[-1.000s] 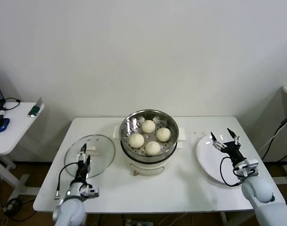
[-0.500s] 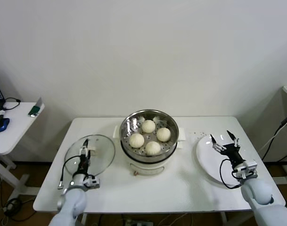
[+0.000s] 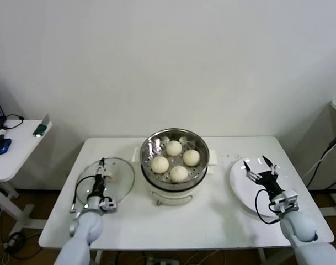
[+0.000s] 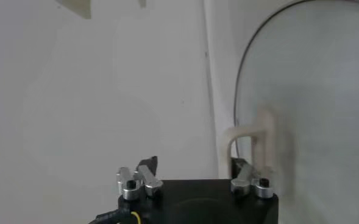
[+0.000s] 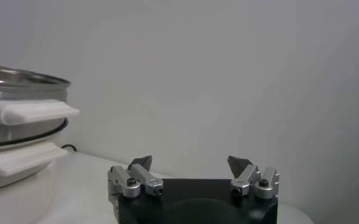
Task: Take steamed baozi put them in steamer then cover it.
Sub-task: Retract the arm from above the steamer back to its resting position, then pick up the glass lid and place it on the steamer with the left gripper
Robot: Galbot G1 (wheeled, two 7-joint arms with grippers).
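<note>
Several pale baozi (image 3: 174, 147) lie on the perforated tray inside the shiny steamer (image 3: 148, 144) at the table's middle; its white side handles (image 5: 30, 111) show in the right wrist view. The glass cover (image 3: 117, 185) lies flat on the table left of the steamer. My left gripper (image 3: 101, 165) hovers low over the cover, open, with one finger beside the cream bar handle (image 4: 255, 131); in its own view the gripper (image 4: 193, 164) has the handle's near leg just inside the jaws, untouched. My right gripper (image 3: 256, 163) stands open and empty above the white plate (image 3: 242, 194); in the right wrist view this gripper (image 5: 190, 162) faces the wall.
A few dark crumbs (image 3: 232, 157) lie between the steamer and the plate. A separate side table (image 3: 16, 157) at far left carries a blue mouse (image 3: 1, 144). The white wall stands close behind the work table.
My left gripper has advanced across the cover toward its handle. The right gripper has drifted slightly lower over the plate, still open.
</note>
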